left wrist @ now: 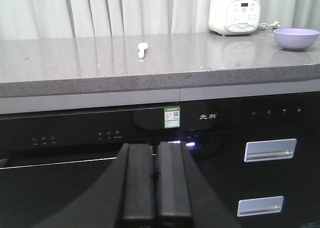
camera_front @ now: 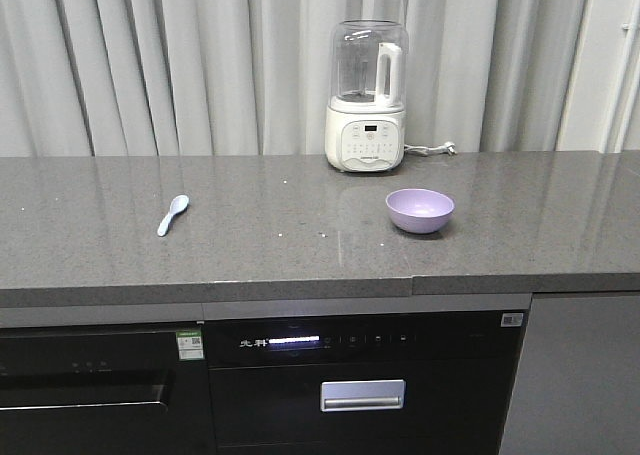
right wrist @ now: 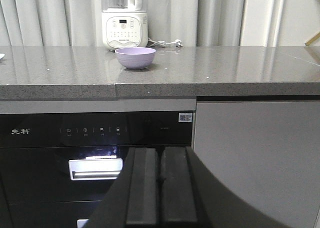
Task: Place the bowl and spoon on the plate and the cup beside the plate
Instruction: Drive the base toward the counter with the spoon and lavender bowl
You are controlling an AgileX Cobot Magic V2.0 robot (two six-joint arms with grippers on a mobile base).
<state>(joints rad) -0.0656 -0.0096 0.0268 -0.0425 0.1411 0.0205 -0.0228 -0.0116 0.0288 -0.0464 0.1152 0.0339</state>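
Observation:
A lavender bowl (camera_front: 420, 210) stands upright on the grey countertop (camera_front: 300, 235), right of centre, in front of the blender; it also shows in both wrist views (left wrist: 296, 38) (right wrist: 135, 57). A pale blue spoon (camera_front: 172, 215) lies flat on the left part of the counter, seen small from the left wrist (left wrist: 142, 49). The plate and the cup are out of view. My left gripper (left wrist: 155, 147) hangs shut and empty above counter height, facing the black appliance front. My right gripper (right wrist: 160, 150) is likewise shut and empty, above counter height in front of the cabinets.
A white blender (camera_front: 366, 95) with a clear jug stands at the back of the counter, its cord trailing right. Grey curtains hang behind. Below the counter edge are black appliance fronts (camera_front: 360, 385) with silver handles and a grey cabinet door (right wrist: 255, 158).

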